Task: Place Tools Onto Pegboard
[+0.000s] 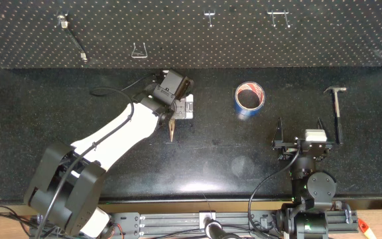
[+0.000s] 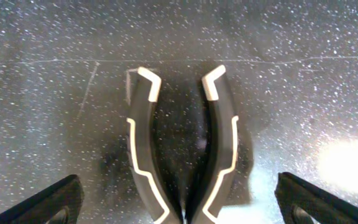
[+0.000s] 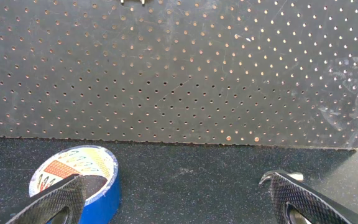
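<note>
Top view: a black perforated pegboard (image 1: 244,40) runs across the top of the frame, above a dark speckled table (image 1: 231,159). A slim metal tool (image 1: 73,38) hangs slanted on the board at upper left. Bare wire hooks (image 1: 138,51) stand at upper centre and upper right. The white left arm reaches from the lower left to the centre of the frame, where the left gripper (image 1: 175,93) hangs over a pair of pliers (image 1: 171,129). The pliers lie flat on the table just below the board, nose pointing towards the bottom edge. A blue tape roll (image 1: 247,111) lies right of centre and a hammer (image 1: 337,103) lies at far right. The right gripper (image 1: 302,129) sits at lower right with its jaws spread and nothing in them.

Left wrist view: the pliers (image 2: 145,143) fill the centre, their black, white-trimmed handles splayed towards the top of the frame. The left gripper (image 2: 178,180) is spread wide, its fingers (image 2: 48,199) in the bottom corners, well clear of both handles and gripping nothing.

Right wrist view: the pegboard (image 3: 185,74) covers the upper frame. The tape roll (image 3: 73,168) lies at lower left. The right gripper (image 3: 173,186) is spread wide and holds nothing.
</note>
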